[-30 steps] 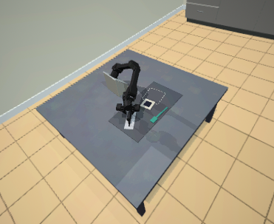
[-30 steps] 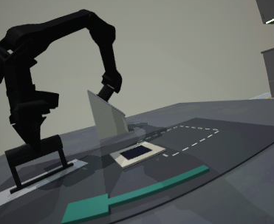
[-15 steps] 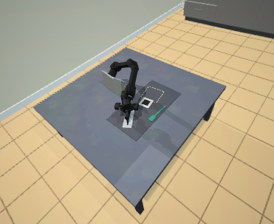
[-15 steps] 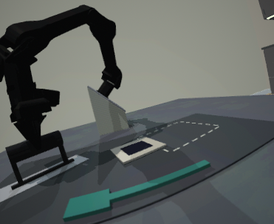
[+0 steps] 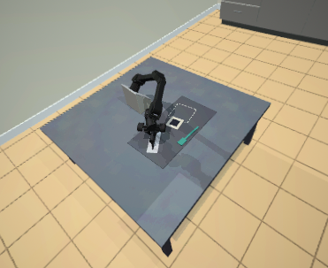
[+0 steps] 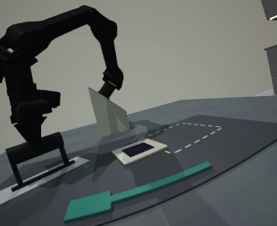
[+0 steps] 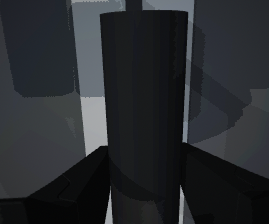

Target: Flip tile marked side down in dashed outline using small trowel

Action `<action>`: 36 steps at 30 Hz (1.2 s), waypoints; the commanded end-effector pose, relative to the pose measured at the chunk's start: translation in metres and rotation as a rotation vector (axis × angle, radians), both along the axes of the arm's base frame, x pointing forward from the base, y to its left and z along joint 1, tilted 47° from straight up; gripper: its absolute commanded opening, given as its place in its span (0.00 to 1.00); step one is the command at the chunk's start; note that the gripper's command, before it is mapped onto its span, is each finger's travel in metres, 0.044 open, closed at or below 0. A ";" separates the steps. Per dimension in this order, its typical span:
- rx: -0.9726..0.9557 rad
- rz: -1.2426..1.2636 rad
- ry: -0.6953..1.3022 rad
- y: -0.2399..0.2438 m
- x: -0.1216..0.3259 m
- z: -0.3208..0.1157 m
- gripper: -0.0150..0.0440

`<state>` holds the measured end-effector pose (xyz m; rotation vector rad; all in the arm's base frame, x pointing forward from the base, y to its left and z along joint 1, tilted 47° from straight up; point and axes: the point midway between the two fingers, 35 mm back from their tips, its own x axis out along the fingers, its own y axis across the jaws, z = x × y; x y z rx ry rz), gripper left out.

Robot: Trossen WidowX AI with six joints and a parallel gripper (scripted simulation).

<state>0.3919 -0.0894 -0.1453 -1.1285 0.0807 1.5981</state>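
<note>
The trowel (image 5: 151, 150) (image 6: 6, 196) (image 7: 145, 75) has a pale flat blade lying on the mat and a raised, round black handle on two posts. My gripper (image 5: 152, 137) (image 6: 36, 147) (image 7: 142, 153) is shut on this handle, one finger on each side in the wrist view. The tile (image 5: 175, 122) (image 6: 138, 149) lies flat on the mat, pale with a dark square facing up. It is at the near edge of the dashed outline (image 5: 195, 110) (image 6: 220, 127), mostly outside it. The tile hides part of that edge.
A green flat tool with a long handle (image 5: 188, 135) (image 6: 89, 206) lies along the edge of the dark mat (image 5: 163, 163) (image 6: 249, 127). A pale upright panel (image 5: 133, 100) (image 6: 108, 115) stands on the table (image 5: 91, 132) beside the arm's base.
</note>
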 end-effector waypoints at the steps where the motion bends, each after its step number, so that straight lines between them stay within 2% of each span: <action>1: 0.002 -0.015 0.017 0.000 0.000 0.000 0.47; 32: 0.074 -0.639 0.674 0.000 0.000 0.000 0.47; 36: 0.078 -0.669 0.705 0.000 0.000 0.000 0.47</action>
